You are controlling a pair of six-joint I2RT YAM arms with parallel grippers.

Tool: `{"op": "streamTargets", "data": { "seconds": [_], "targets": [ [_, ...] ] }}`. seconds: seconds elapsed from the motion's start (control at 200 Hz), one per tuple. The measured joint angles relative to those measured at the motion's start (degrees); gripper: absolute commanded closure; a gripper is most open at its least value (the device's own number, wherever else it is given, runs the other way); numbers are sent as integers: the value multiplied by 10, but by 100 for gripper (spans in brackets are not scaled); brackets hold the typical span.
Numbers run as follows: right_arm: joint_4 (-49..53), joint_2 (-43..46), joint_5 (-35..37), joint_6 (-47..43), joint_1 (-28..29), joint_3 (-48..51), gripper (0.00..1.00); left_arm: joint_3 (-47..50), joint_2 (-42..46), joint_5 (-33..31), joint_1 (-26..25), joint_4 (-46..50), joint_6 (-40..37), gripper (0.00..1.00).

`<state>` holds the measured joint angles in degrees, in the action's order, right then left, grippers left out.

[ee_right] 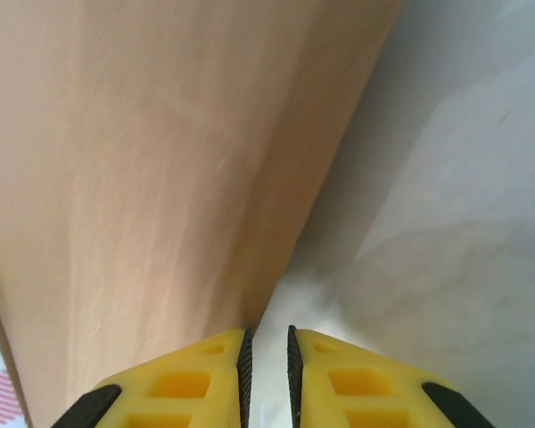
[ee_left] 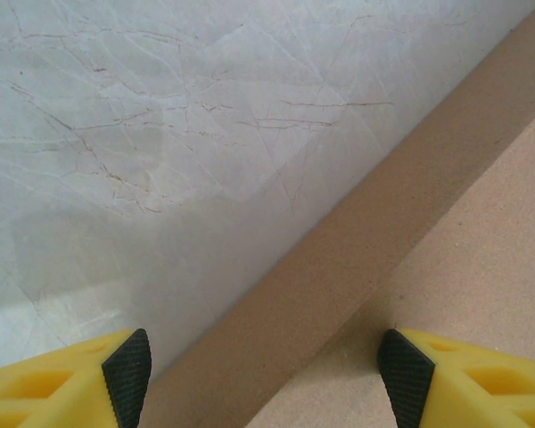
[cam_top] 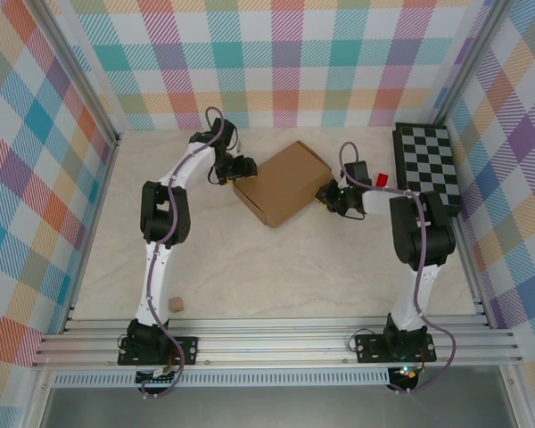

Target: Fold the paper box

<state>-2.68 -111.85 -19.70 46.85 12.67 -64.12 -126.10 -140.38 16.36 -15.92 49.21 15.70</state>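
1. The table (cam_top: 250, 267) is pale and marble-patterned. From the top view it fills the middle of the frame between plaid walls. The left wrist view brings its fine brown veins up close (ee_left: 160, 134).
2. The paper box (cam_top: 283, 183) is a shallow, closed-looking brown rectangle lying just above the centre of the top view, turned diagonally, with both arms at its sides. The left wrist view adds its side wall and top face as a band running from lower centre to upper right (ee_left: 481, 232). In the right wrist view its smooth wall covers the left half of the frame (ee_right: 143, 160).
3. A black-and-white checkered board (cam_top: 426, 165) lies at the right edge of the top view, well apart from the box.
4. The left gripper (cam_top: 245, 168) sits at the box's left corner in the top view. Its own camera shows the fingers (ee_left: 129, 374) spread wide, one over the table and one over the box top, with the box edge between them (ee_left: 263, 374). I cannot tell whether they touch it.
5. The right gripper (cam_top: 325, 194) is just beside the box's right edge. Up close (ee_right: 267, 357) its fingers (ee_right: 321, 366) are drawn almost together with a thin slit between them and pinch nothing. The box wall stands just to their left.
6. A small red object (cam_top: 382, 179) sits beside the board.
7. A tiny tan cube (cam_top: 175, 305) rests in the lower left, near the left arm's base.
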Motion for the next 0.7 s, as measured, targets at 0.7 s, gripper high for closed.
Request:
{"op": "streamTargets", "data": {
  "seconds": [0.7],
  "targets": [
    [-27,37,-51,68,139,53,84,62,35,-10,-6,-38,43,29]
  ]
}}
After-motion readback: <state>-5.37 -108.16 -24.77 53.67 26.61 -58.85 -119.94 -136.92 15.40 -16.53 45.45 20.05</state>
